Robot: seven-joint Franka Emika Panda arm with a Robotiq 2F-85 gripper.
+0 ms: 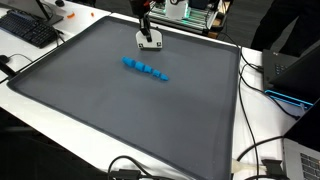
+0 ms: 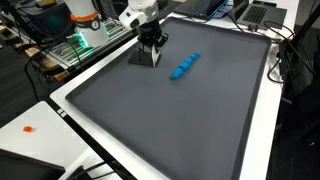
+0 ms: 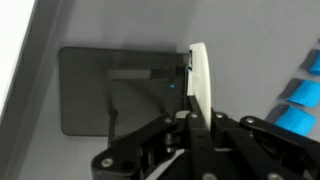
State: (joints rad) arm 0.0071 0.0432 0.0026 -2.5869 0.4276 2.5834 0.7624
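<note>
My gripper [image 1: 148, 33] [image 2: 151, 44] stands at the far edge of a large grey mat [image 1: 120, 115] [image 2: 200, 125]. In the wrist view the jaws [image 3: 190, 125] are shut on a thin white flat piece [image 3: 198, 80], seen edge-on and upright. It also shows in an exterior view [image 1: 150, 43]. Just beside it a dark grey rectangular plate [image 3: 110, 90] [image 2: 143, 57] lies flat on the mat. A row of small blue blocks [image 1: 146, 69] [image 2: 184, 66] lies on the mat a short way from the gripper, at the right edge of the wrist view [image 3: 300, 100].
A black keyboard [image 1: 30, 28] lies off the mat's corner. Black cables [image 1: 262, 150] and a dark laptop [image 1: 295, 68] are beside the mat. A green-lit rack [image 2: 78, 45] stands behind the arm. A small orange object [image 2: 28, 128] lies on the white table.
</note>
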